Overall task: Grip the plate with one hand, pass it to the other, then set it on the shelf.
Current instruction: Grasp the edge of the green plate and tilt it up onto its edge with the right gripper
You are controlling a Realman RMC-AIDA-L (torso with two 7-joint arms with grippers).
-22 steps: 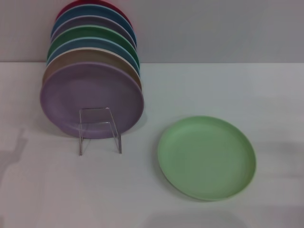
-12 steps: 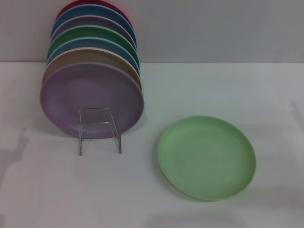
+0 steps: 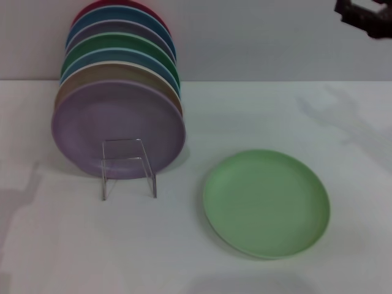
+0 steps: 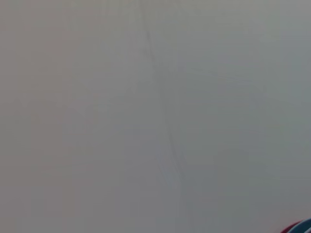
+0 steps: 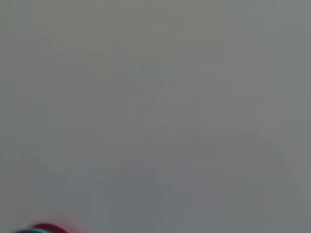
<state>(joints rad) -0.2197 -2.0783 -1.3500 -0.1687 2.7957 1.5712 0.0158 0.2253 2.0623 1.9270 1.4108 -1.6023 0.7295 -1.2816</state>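
The pale green plate (image 3: 266,203) lies flat on the white worktop (image 3: 306,116) near its front edge, right of the small wire rack (image 3: 127,165). A row of coloured plates (image 3: 117,92) stands on edge behind the rack, lilac foremost. The right gripper (image 3: 365,17) shows as a dark shape, perhaps only partly, at the top right; whether its fingers are parted I cannot tell.

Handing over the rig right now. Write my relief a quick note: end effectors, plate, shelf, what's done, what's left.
Right end effector: high at the far right of the head view, well above the table, holding nothing. Left end effector: not in view.
Pale green plate: flat on the table, right of the shelf, untouched.
Shelf: wire rack holding a row of upright plates, lilac plate in front.
Done: nothing yet.
Left: grip the plate, pass it across, set it on the shelf.
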